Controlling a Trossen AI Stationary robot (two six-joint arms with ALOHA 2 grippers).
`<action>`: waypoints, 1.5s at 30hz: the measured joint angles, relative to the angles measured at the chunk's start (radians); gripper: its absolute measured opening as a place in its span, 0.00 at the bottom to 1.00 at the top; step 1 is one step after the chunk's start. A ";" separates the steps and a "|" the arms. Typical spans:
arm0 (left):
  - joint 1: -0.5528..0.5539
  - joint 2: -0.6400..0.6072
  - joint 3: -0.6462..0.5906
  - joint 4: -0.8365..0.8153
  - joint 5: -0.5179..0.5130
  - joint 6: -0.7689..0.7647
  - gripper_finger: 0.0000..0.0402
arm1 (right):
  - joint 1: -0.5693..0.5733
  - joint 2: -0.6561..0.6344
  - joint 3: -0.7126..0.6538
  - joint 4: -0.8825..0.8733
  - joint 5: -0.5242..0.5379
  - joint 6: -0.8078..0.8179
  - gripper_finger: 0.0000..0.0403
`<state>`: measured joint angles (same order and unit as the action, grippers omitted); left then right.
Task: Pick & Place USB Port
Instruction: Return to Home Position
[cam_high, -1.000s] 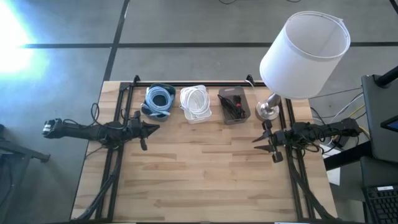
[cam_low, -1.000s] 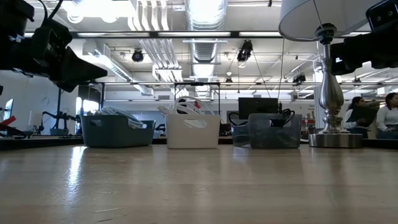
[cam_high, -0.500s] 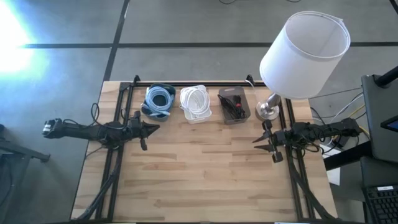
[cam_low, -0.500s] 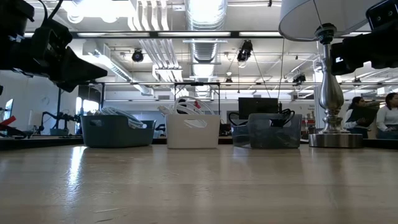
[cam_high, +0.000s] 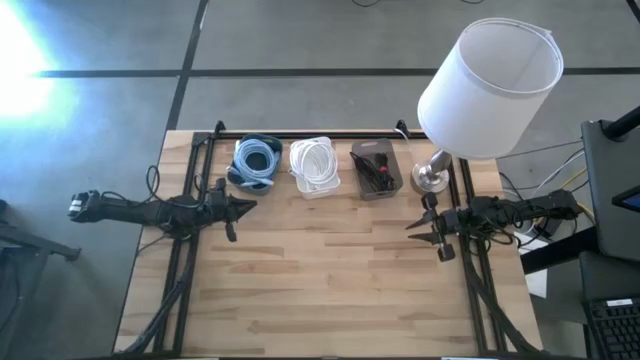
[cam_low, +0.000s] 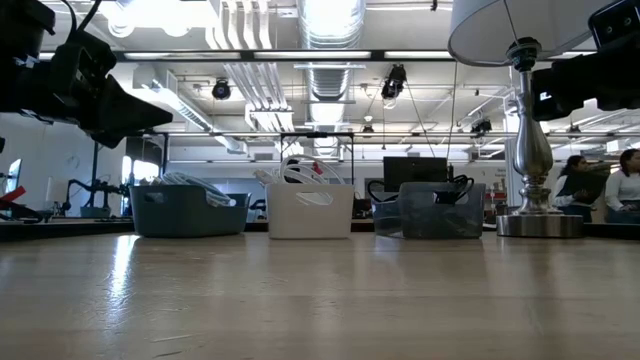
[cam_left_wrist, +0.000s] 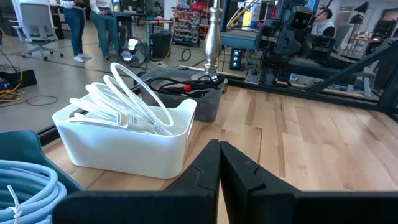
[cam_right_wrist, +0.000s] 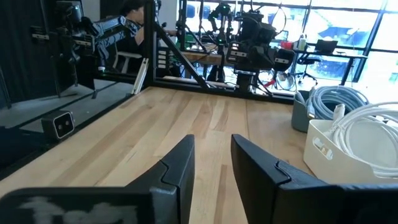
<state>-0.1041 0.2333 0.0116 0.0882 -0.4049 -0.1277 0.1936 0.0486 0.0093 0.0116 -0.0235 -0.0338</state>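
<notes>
Overhead, both arms hang at the sides of the table (cam_high: 320, 290), the left gripper close in front of the teal bin. The left gripper (cam_high: 248, 204) points inward over the left edge, its fingers (cam_left_wrist: 202, 171) pressed together and holding nothing. The right gripper (cam_high: 412, 223) faces it from the right edge, near the base of the lamp (cam_high: 490, 85), its fingers (cam_right_wrist: 180, 165) parted by a narrow gap, also empty. The black USB cables (cam_high: 375, 170) lie inside the black bin (cam_low: 440, 215), rightmost of three along the far edge. Beside it stand a white bin (cam_left_wrist: 124, 149) of white cables (cam_left_wrist: 124, 102) and a teal bin (cam_low: 188, 212) of pale blue cable (cam_high: 257, 157).
</notes>
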 joint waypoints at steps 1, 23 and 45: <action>0.000 0.000 0.000 0.000 0.000 0.000 0.03 | 0.000 0.000 0.000 0.000 0.000 0.000 0.25; 0.000 0.000 0.000 0.000 0.000 0.000 0.03 | 0.000 0.000 0.000 0.000 0.000 0.000 0.18; 0.000 0.000 0.000 0.000 0.000 0.000 0.03 | 0.000 0.000 0.000 0.000 0.000 0.000 0.22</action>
<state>-0.1042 0.2334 0.0116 0.0881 -0.4047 -0.1276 0.1933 0.0483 0.0093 0.0117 -0.0235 -0.0338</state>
